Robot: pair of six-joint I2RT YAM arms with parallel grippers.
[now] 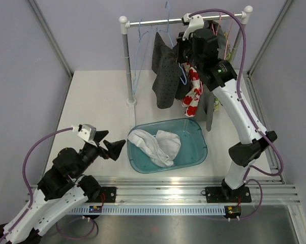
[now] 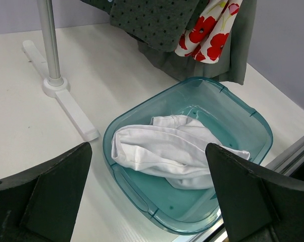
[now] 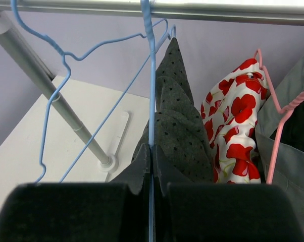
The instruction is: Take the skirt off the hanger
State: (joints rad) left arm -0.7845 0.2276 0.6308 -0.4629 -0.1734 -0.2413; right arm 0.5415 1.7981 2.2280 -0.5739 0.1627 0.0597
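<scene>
1. Right end effector (image 3: pixel 151 161) is clamped on the blue hanger (image 3: pixel 150 75) wire, just under the rail (image 1: pixel 158 22).
2. Grey dotted skirt (image 3: pixel 180 131) hangs on that hanger; removal is judged not yet done.
3. Left end effector (image 1: pixel 114 144) is spread apart and empty, beside the teal basin (image 1: pixel 203 152) on the worktop (image 1: pixel 92 101).

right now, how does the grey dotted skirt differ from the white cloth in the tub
The grey skirt is dark and dotted; the white cloth is plain. The skirt hangs on a blue hanger, which the right pincer grips; the cloth lies crumpled in the tub, untouched. Both are soft fabric.
</scene>
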